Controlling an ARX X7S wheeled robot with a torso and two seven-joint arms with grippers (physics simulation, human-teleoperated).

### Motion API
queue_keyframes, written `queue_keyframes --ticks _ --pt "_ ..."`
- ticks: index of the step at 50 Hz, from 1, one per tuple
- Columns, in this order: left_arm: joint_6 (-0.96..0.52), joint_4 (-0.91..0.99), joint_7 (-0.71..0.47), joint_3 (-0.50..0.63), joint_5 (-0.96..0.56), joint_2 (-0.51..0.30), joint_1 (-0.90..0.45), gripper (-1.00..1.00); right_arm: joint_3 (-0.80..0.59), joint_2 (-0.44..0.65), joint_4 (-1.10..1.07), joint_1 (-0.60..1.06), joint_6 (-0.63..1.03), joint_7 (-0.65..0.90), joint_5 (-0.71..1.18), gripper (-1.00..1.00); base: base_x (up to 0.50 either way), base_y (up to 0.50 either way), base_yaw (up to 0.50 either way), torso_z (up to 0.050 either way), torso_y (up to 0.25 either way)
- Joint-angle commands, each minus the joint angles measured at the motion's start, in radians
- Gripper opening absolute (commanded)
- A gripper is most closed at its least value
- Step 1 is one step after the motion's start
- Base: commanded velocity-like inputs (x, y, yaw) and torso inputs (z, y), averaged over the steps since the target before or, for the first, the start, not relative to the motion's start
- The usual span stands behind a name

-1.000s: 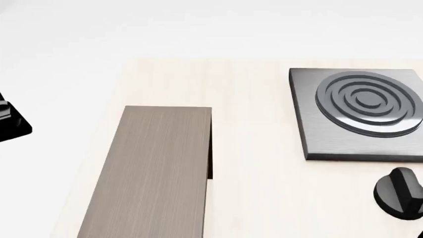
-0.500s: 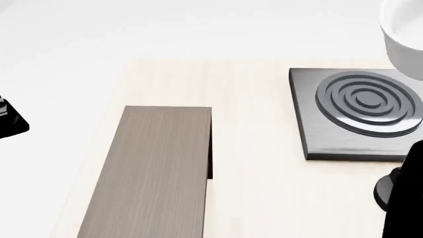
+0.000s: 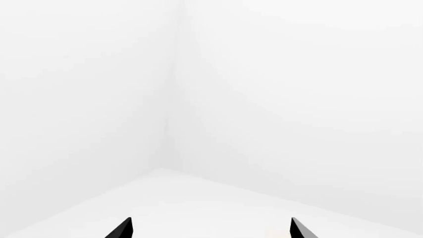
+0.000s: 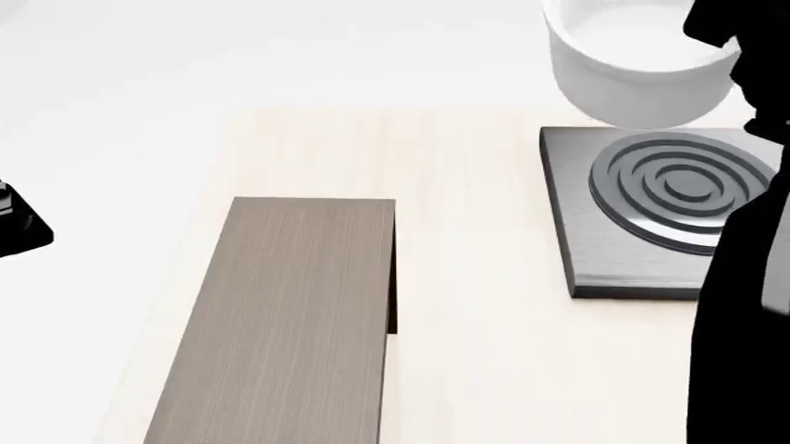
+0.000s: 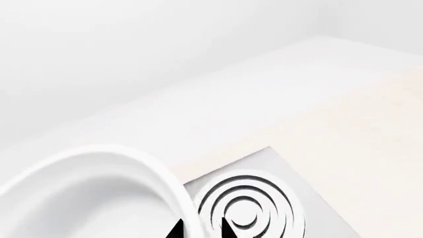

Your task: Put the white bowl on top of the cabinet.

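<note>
Bowl [image 4: 630, 69] now further into head view, airborne above stove plate [image 4: 660, 208], rim pinched by right gripper [image 5: 200, 230]. Cabinet [image 4: 290, 314] still bare, well left. Left gripper [image 3: 210, 229] spread, idle.

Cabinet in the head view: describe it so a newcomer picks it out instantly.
Start at the pale wooden table. On its left part stands a long rectangular box, the cabinet, running from mid-table toward the near edge. Its flat grey-brown wood-grain top and dark side set it apart from the square dark-grey stove plate with raised concentric rings on the right.
</note>
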Motion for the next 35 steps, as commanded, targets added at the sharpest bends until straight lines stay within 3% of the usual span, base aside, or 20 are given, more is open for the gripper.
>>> queue_keyframes --ticks 1,26,35 --pt "-0.002 0.003 -0.004 0.002 -0.004 -0.003 0.000 1.00 0.003 -0.024 -0.050 0.017 0.099 -0.108 0.031 -1.00 0.00 0.00 0.00 0.000 0.000" --pt "0.005 -0.004 -0.010 0.005 -0.008 -0.008 0.000 1.00 -0.026 -0.087 -0.353 -0.110 0.363 -0.258 0.074 -1.00 0.00 0.00 0.00 0.000 0.001" --pt "0.012 -0.012 -0.011 0.011 -0.005 -0.008 -0.002 1.00 -0.074 -0.117 -0.565 -0.207 0.494 -0.332 0.098 -1.00 0.00 0.00 0.00 0.000 0.001"
